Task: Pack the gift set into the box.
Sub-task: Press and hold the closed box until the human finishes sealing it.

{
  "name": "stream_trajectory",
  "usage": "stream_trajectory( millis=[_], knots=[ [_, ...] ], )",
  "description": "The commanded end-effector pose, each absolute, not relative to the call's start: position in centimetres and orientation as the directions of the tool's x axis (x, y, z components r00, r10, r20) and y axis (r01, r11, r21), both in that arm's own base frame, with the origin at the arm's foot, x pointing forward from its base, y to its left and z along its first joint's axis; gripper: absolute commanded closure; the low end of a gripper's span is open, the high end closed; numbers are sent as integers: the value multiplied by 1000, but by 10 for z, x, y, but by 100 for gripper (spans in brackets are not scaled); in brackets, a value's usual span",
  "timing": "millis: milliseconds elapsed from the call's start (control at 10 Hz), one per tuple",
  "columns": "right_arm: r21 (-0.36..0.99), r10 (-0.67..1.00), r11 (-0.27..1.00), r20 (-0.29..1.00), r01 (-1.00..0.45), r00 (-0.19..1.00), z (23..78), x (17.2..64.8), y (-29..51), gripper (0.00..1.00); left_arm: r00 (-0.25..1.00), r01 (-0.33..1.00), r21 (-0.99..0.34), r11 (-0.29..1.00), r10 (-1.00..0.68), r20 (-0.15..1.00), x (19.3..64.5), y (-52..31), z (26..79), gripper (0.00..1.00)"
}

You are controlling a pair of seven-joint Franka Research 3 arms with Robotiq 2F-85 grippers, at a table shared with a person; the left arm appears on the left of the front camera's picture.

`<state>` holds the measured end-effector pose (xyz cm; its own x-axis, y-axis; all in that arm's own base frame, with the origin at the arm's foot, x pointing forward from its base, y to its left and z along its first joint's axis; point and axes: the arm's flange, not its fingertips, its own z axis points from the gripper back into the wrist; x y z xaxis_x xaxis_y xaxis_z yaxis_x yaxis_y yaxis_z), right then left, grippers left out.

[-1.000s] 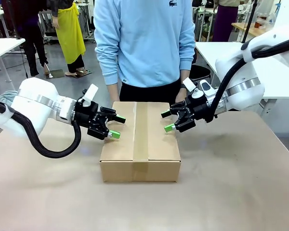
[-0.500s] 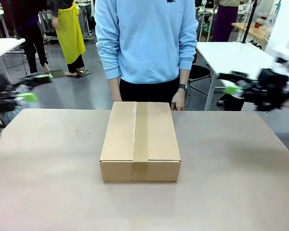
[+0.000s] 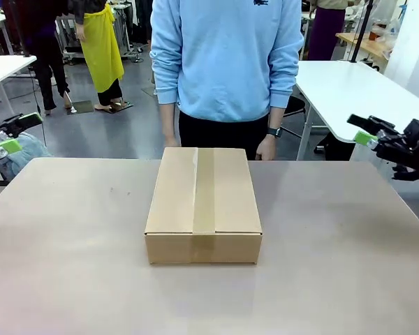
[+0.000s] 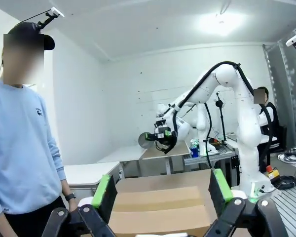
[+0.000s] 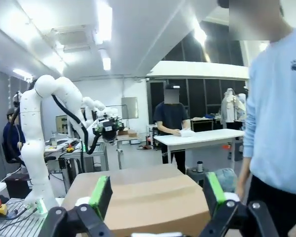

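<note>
The box (image 3: 203, 202) lies in the middle of the table, its top flaps closed and a strip of tape running down the centre. The gift set is hidden. My left gripper (image 3: 17, 132) hangs open off the table's far left edge, well away from the box. Off the right side, my right gripper (image 3: 357, 129) is open too. In the left wrist view the left gripper (image 4: 162, 190) holds nothing, with the box (image 4: 163, 202) beyond it. The right gripper (image 5: 157, 192) is likewise empty in the right wrist view, facing the box (image 5: 138, 197).
A person in a light blue sweatshirt (image 3: 227, 56) stands at the far side, one hand (image 3: 265, 148) hanging near the box's far right corner. The bare table (image 3: 70, 265) stretches around the box. White tables and other people show farther back.
Both grippers have drawn back from the box's two sides, out to the table's left and right edges. The person has shifted slightly to the right.
</note>
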<state>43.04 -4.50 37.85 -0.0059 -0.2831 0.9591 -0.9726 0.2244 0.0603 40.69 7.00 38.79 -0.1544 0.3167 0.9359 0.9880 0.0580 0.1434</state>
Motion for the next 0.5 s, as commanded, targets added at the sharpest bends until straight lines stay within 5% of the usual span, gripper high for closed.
stream_trajectory(
  millis=[0, 400],
  knots=[
    [56, -262, 186, 965, -981, 6, 394, 432, -39, 0, -148, 989, 141, 48, 296, 943, 404, 62, 402, 0],
    [56, -262, 186, 965, -981, 6, 394, 432, -39, 0, -148, 989, 141, 48, 296, 943, 404, 62, 402, 0]
  ],
)
